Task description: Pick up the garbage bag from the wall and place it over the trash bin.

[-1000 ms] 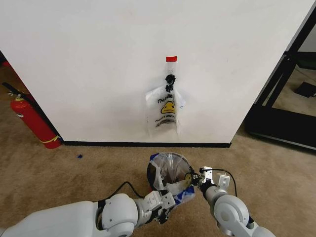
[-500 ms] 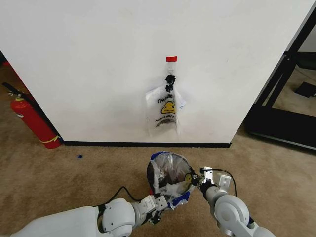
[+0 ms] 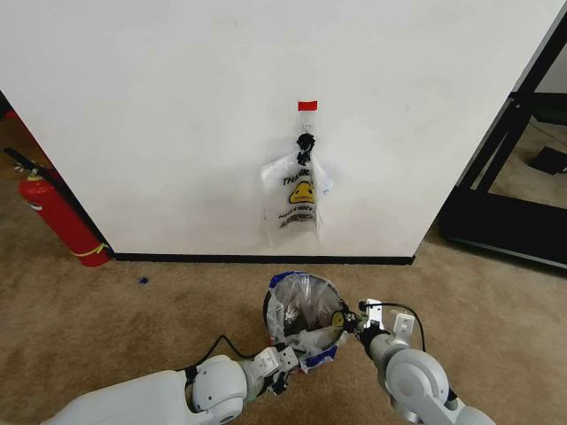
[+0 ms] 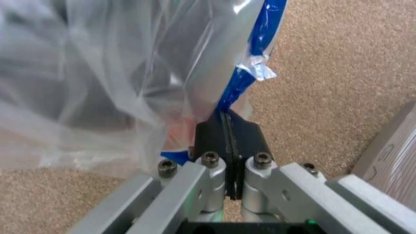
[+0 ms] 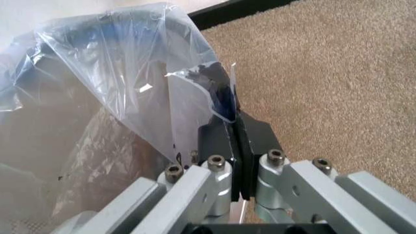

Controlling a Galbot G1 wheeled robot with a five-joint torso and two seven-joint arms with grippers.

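A: Carpet all round the trash bin (image 3: 282,312), which is sitting just near of the wall (image 3: 177,106). Garbage bag (image 3: 306,319) is draping over the rim, blue patches showing near side.

B: Grippers?

A: Both are pinching film. Left gripper (image 3: 285,361) is clamping the near-left hem, jaws fully together on a blue fold (image 4: 244,80). Right gripper (image 3: 354,320) is doing the same at the right rim, pads (image 5: 221,139) closed on clear plastic.

B: Risks?

A: 2, I'd say. Film is thin, so pulling the 2 grips apart too hard is likely tearing it or tipping the light bin. Letting go early is probably letting the hem slide back off the rim.

B: Room?

A: Open carpet near and right. Fire extinguisher (image 3: 55,212) is standing well left. Second smiley bag (image 3: 297,202) is hanging on the wall beyond the bin, under the red tape (image 3: 307,105), out of reach of both arms.
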